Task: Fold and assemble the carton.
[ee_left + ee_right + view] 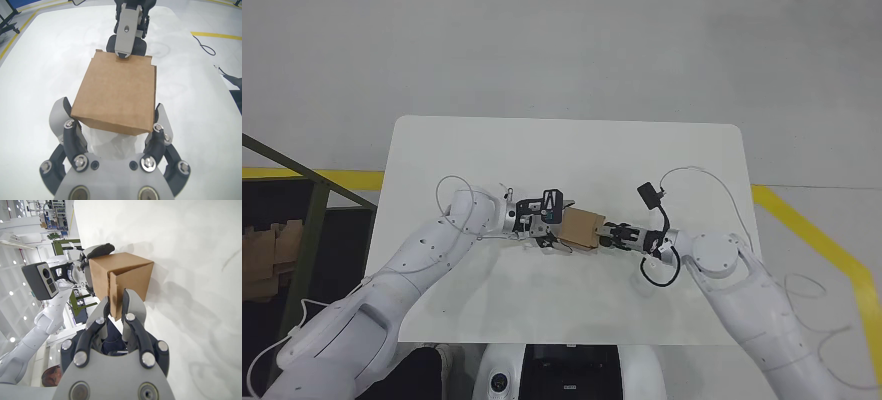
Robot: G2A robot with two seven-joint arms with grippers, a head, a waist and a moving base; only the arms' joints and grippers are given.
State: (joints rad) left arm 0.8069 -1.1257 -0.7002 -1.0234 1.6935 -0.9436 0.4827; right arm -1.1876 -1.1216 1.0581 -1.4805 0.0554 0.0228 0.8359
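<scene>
Brown corrugated carton [582,229]: one item, which lay at the centre of the top view's frame on the white table [542,150], between your two arms. Your left gripper [111,108] was spread wide and clasped the carton's two sides. Your right gripper [116,298] was narrow, pinching the end flap [113,289]. The right wrist view gave you the flap standing ajar. The left wrist view gave you a plain closed panel.

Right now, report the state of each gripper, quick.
Left gripper: closed on the brown cardboard carton, fingers clamping its two sides.
Right gripper: closed, pinching the carton's far edge.
</scene>
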